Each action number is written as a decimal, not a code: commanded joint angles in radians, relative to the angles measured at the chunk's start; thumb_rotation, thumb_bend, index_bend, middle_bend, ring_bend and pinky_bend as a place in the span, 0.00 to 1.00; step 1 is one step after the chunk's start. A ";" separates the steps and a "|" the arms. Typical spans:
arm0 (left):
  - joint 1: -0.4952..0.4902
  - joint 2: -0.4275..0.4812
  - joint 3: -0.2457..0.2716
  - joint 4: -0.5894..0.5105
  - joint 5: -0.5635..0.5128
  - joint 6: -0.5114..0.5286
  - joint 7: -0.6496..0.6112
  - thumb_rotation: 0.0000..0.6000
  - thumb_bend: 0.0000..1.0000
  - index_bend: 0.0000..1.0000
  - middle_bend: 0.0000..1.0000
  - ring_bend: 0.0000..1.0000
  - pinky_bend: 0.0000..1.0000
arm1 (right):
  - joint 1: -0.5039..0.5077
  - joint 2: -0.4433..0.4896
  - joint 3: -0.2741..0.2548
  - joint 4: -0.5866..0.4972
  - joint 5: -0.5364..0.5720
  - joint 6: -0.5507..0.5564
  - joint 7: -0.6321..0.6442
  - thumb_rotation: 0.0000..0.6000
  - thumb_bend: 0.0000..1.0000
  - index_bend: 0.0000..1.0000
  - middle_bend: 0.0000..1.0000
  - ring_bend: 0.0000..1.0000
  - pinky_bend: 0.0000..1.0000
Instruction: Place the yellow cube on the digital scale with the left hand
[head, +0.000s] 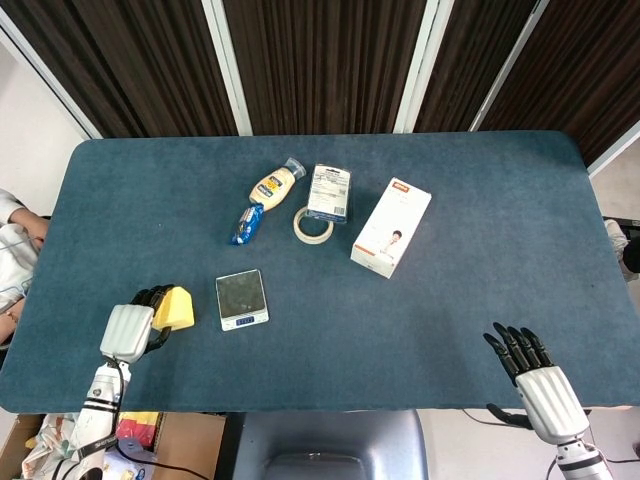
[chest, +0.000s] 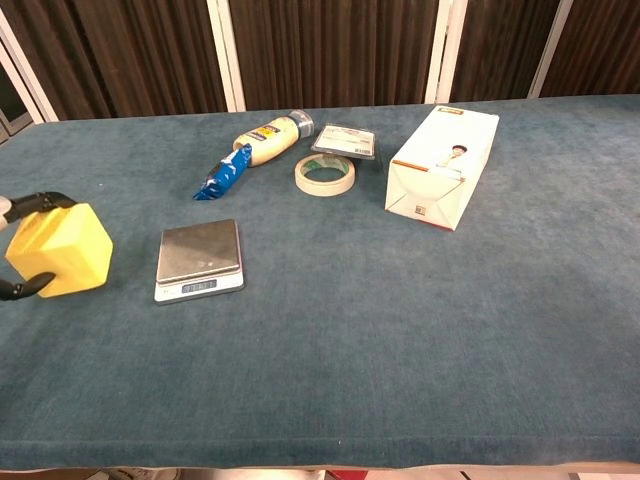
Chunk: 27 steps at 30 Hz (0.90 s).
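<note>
Now we see a blue table (head: 480, 200) from above and from chest height, with our left hand (head: 130, 328) at its near left edge, fingers wrapped around the yellow cube (head: 175, 308). From chest height, dark fingertips (chest: 42, 201) curl over the cube's top and another shows under its front, and the cube sits tilted, so we judge it gripped and perhaps just lifted. The scale (head: 242, 299) lies just to the right of the cube, its plate bare. We judge that the grasp is made and the carry is next: that calls for raising the cube clear, moving it a short way right, and lowering it onto the plate. Our right hand (head: 535, 375) rests at the near right edge, fingers extended and a little apart, holding nothing. Counting the things, we find one cube, one scale, one squeeze bottle (head: 275, 183), one blue packet (head: 246, 224), one roll of tape (head: 314, 225), one small flat pack (head: 328, 192) and one white box (head: 391, 227).
</note>
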 joint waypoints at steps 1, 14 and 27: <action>-0.014 -0.026 -0.046 -0.014 0.054 0.066 -0.089 1.00 0.56 0.67 0.85 1.00 1.00 | 0.001 -0.001 0.000 -0.001 0.000 -0.003 -0.002 1.00 0.10 0.00 0.00 0.00 0.00; -0.174 -0.165 -0.151 -0.050 -0.043 -0.048 0.110 1.00 0.55 0.68 0.88 1.00 1.00 | -0.002 0.008 0.004 -0.001 0.004 0.011 0.017 1.00 0.10 0.00 0.00 0.00 0.00; -0.193 -0.225 -0.102 0.044 -0.077 -0.090 0.203 1.00 0.47 0.53 0.78 1.00 1.00 | -0.008 0.022 0.000 0.007 -0.010 0.035 0.052 1.00 0.10 0.00 0.00 0.00 0.00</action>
